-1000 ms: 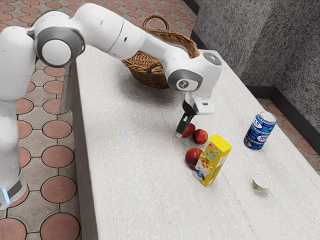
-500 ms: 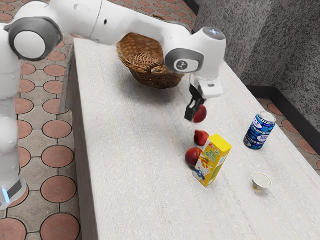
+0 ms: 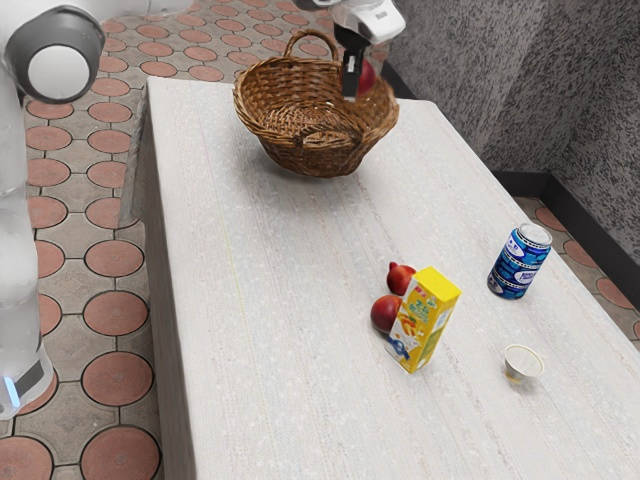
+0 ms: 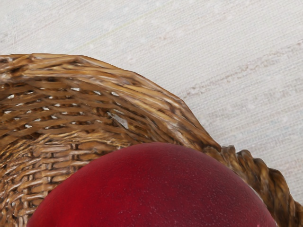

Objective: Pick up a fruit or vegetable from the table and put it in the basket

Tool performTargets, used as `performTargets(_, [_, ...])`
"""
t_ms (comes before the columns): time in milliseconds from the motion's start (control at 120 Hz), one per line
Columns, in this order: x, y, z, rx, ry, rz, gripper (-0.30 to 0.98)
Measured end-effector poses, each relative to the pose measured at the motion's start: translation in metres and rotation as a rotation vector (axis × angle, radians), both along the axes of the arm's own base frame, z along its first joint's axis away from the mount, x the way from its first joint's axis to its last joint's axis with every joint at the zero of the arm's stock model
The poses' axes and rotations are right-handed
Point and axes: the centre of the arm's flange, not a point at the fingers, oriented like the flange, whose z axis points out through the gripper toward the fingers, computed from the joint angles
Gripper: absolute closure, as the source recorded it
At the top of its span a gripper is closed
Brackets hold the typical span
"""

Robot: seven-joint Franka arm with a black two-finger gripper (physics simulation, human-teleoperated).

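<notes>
Top centre of exterior view, gripper (image 3: 362,86) has swung over from mid-frame; jaws pinch red fruit (image 3: 368,77) up over basket (image 3: 320,156); carry's nearly done, prob. just centring, lowering & letting go left.

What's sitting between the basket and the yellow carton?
Two red fruits: one and another lie on the table between basket and carton, near the carton, in the exterior view.
</notes>
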Motion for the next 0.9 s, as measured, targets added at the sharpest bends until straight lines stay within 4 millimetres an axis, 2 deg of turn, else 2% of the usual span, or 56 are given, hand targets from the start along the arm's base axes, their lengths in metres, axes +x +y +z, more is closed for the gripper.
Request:
performTargets(108, [-0.026, 0.080, -0.002, 0.001, 0.009, 0.144, 0.33])
performTargets(158, [-0.033, 0.117, -0.011, -0.001, 0.025, 0.206, 0.34])
performTargets(192, [-0.034, 0.135, -0.018, -0.002, 0.035, 0.235, 0.35])
performTargets(217, [-0.031, 0.140, -0.023, -0.002, 0.041, 0.241, 0.35])
performTargets(258, [-0.014, 0.127, -0.031, -0.003, 0.051, 0.210, 0.35])
performTargets(325, [0.021, 0.067, -0.041, -0.001, 0.062, 0.097, 0.37])
performTargets(358, [0.031, 0.046, -0.042, 0.000, 0.063, 0.060, 0.38])
performTargets(392, [0.034, 0.037, -0.043, 0.000, 0.063, 0.046, 0.38])
performTargets(533, [0.028, 0.058, -0.043, -0.002, 0.060, 0.080, 0.38])
performTargets(625, [0.030, 0.059, -0.046, -0.004, 0.062, 0.080, 0.39])
performTargets(742, [0.032, 0.058, -0.052, -0.009, 0.072, 0.079, 0.17])
performTargets(900, [0.034, 0.069, -0.064, -0.015, 0.089, 0.099, 0.05])
